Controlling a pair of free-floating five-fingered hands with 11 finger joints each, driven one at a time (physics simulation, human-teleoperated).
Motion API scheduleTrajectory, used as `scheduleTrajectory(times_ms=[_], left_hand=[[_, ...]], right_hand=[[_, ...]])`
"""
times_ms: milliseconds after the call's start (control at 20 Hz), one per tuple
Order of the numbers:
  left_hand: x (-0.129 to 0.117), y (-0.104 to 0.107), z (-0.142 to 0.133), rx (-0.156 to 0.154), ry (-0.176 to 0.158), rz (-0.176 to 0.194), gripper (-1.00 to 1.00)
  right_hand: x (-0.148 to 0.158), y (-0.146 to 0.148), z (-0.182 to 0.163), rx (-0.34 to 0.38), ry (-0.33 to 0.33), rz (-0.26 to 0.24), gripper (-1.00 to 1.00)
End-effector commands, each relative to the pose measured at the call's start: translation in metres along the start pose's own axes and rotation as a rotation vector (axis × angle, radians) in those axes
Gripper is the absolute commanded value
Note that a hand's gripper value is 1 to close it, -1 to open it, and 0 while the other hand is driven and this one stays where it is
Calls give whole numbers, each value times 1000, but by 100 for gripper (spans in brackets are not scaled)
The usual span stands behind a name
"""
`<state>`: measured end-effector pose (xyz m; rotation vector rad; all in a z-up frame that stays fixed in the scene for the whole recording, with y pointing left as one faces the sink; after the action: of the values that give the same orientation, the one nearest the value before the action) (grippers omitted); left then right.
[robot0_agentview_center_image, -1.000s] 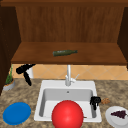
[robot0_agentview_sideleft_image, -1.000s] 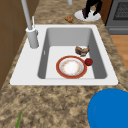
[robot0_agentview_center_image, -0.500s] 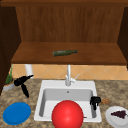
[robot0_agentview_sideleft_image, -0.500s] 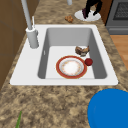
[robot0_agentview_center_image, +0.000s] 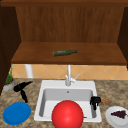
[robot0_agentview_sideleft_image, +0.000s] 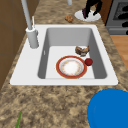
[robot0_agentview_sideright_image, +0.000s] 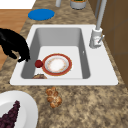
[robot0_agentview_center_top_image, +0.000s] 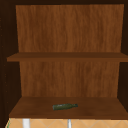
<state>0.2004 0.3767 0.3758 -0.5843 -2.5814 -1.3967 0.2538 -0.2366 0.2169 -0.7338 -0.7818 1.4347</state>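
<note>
- Hands apart, one on each side of the sink (robot0_agentview_center_image: 40, 105); left hand (robot0_agentview_center_image: 22, 87) hangs above the counter (robot0_agentview_center_image: 105, 86) at the basin's left, fingers straight and splayed, one reaching toward the back wall and another pointing down; it has hold of nothing
- Blue plate (robot0_agentview_center_image: 16, 113) lies flat on the counter just in front of and below that left hand, nearest thing to it; no contact visible between them
- Right hand (robot0_agentview_center_image: 95, 101) sits at the sink's right rim, fingers curled downward over the edge; right side view shows it (robot0_agentview_sideright_image: 15, 46) arched above the basin's near wall, fingertips hanging well away from a small red fruit (robot0_agentview_sideright_image: 38, 63); nothing visibly gripped; it does not touch the fruit
- Red fruit rests on the basin floor, touching the rim of a red-rimmed plate (robot0_agentview_sideright_image: 57, 64); probably rolled to a stop against it; plate lies flat, near the middle of the basin floor
- Brownish food item (robot0_agentview_sideleft_image: 82, 50) on the basin floor beside the fruit, toward the right wall; kind unclear
- White plate (robot0_agentview_center_image: 117, 117) with dark grapes (robot0_agentview_sideright_image: 11, 115) on the counter right of the sink; pastry-like piece (robot0_agentview_sideright_image: 53, 97) loose between that plate and the sink rim
- Faucet (robot0_agentview_center_image: 68, 75) stands upright at the back rim
- Green bottle (robot0_agentview_center_top_image: 65, 106) lies on its side on the lowest shelf (robot0_agentview_center_top_image: 100, 107) above; well apart from both hands
- Potted plant (robot0_agentview_center_image: 9, 81) at far left of the counter, behind the left hand
</note>
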Motion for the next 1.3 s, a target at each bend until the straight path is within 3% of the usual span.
scheduleTrajectory(times_ms=[0,150,200,350,500,650,700,950,1100,1250], left_hand=[[-14,-13,30,-29,-17,62,-100],[-17,-19,52,-32,-29,39,-100],[-16,-19,63,-13,-28,32,-100],[-13,-19,93,-6,-11,-3,-100],[-2,-23,120,-24,-16,-21,-100],[13,-26,139,-34,2,-18,-100],[17,-25,145,-23,11,-9,-100],[28,-2,181,-15,1,4,-100],[36,17,193,-44,22,17,-100],[44,34,205,-48,36,32,-100]], right_hand=[[0,0,0,0,0,0,0],[0,0,0,0,0,0,0],[0,0,0,0,0,0,0],[0,0,0,0,0,0,0],[0,0,0,0,0,0,0],[0,0,0,0,0,0,0],[0,0,0,0,0,0,0],[0,0,0,0,0,0,0],[0,0,0,0,0,0,0],[0,0,0,0,0,0,0]])
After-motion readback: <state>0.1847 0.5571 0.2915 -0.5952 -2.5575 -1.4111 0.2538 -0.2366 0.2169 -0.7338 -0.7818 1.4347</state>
